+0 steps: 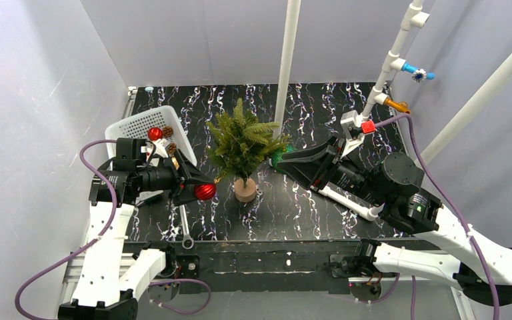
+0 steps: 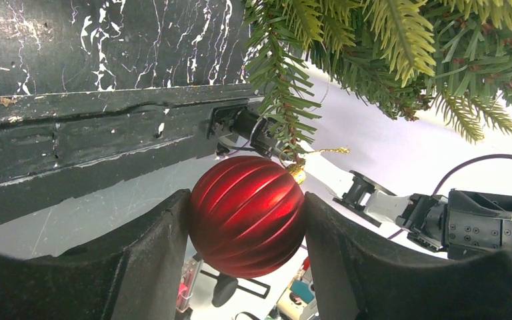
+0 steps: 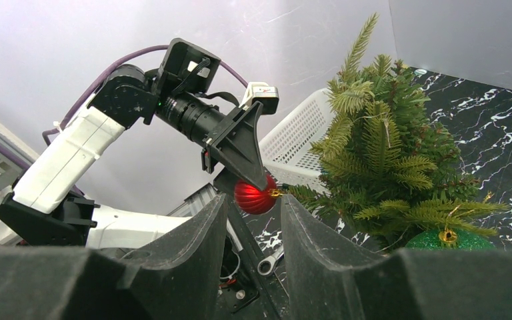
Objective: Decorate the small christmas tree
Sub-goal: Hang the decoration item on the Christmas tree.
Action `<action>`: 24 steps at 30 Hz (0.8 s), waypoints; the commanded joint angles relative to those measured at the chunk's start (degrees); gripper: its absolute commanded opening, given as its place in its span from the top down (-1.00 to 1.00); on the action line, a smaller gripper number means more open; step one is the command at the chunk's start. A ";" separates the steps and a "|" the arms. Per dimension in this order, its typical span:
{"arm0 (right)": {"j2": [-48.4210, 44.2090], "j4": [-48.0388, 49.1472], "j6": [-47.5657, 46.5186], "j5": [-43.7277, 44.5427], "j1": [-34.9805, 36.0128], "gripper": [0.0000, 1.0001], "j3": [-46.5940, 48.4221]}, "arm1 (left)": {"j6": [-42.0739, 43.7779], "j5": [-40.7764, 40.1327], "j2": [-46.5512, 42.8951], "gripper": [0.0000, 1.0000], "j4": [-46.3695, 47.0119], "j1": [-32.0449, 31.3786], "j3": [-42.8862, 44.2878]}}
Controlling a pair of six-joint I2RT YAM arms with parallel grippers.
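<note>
- The tree (image 1: 243,143) stands upright on its round wooden foot at the middle of the tabletop (image 1: 307,200), between the two arms. By my reading the job is only begun: most branches are bare.
- The basket (image 1: 133,123), behind the left arm, holds a spare red ball (image 1: 155,134) and some pine cones (image 1: 167,131), so several ornaments are left to hang.
- The left tool (image 1: 203,191) is clamped on a ribbed red ball (image 2: 247,217), pinched from both sides. It is held at the tree's lower left branches, with its gold loop among the needle tips but not yet over one.
- The right tool (image 3: 253,213) is partly open and empty, low at the tree's right side.
- A green ball (image 3: 447,239) sits under the lowest branches there. It looks already placed, though I cannot tell whether it hangs or rests.
- The room is a booth with plain white walls (image 1: 193,40) and white poles (image 1: 287,60) behind and to the right.
- The tabletop is black with white veining. A wrench (image 1: 185,230) lies near its front edge.
</note>
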 commanded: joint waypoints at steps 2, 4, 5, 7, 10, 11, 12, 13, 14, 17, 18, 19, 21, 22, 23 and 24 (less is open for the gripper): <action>-0.31 2.12 -0.75 0.47 -0.17 0.14 0.59 | 0.55 1.93 -0.70 1.00 -4.23 0.27 1.41; -0.23 2.09 -0.74 0.40 -0.17 0.14 0.68 | 0.88 1.90 -0.77 1.00 -4.82 0.29 1.76; -0.20 2.11 -0.74 0.32 -0.17 0.14 0.68 | 1.16 1.82 -0.73 1.00 -5.20 0.29 1.94; -0.23 2.09 -0.66 0.22 -0.17 0.14 0.68 | 1.48 1.84 -0.92 1.00 -5.53 0.29 2.18; -0.23 2.09 -0.63 0.13 -0.17 0.14 0.68 | 1.56 1.80 -1.04 1.00 -5.86 0.28 2.60; -0.23 2.04 -0.67 0.06 -0.17 0.14 0.68 | 1.77 1.58 -1.10 1.00 -6.17 0.25 2.82; -0.25 2.07 -0.64 0.04 -0.17 0.14 0.68 | 1.88 1.47 -1.06 1.00 -6.36 0.22 2.95; -0.24 2.08 -0.58 0.05 -0.14 0.14 0.66 | 1.67 1.70 -0.99 1.00 -6.02 0.27 2.79; -0.18 2.13 -0.60 0.04 -0.17 0.14 0.68 | 1.22 2.00 -1.02 1.00 -5.34 0.29 2.47; -0.12 2.21 -0.47 -0.18 -0.17 0.14 0.77 | 0.64 1.76 -1.13 1.00 -4.35 0.29 1.31; -0.02 2.24 -0.46 -0.19 -0.17 0.14 0.72 | 0.75 1.56 -1.00 1.00 -4.33 0.29 1.21; -0.02 2.14 -0.45 -0.28 -0.17 0.14 0.76 | 0.73 1.55 -0.99 1.00 -4.08 0.29 1.14; -0.01 2.18 -0.47 -0.23 -0.17 0.14 0.77 | 0.54 1.73 -0.78 1.00 -3.46 0.29 0.84; -0.02 2.24 -0.46 -0.16 -0.17 0.14 0.77 | 0.46 1.80 -0.59 1.00 -3.25 0.29 0.75; 0.06 2.24 -0.48 -0.30 -0.15 0.14 0.88 | 0.25 2.03 -0.51 1.00 -2.82 0.29 0.51; 0.14 2.22 -0.48 -0.35 -0.16 0.13 1.00 | 0.00 2.19 -0.47 1.00 -2.38 0.29 0.17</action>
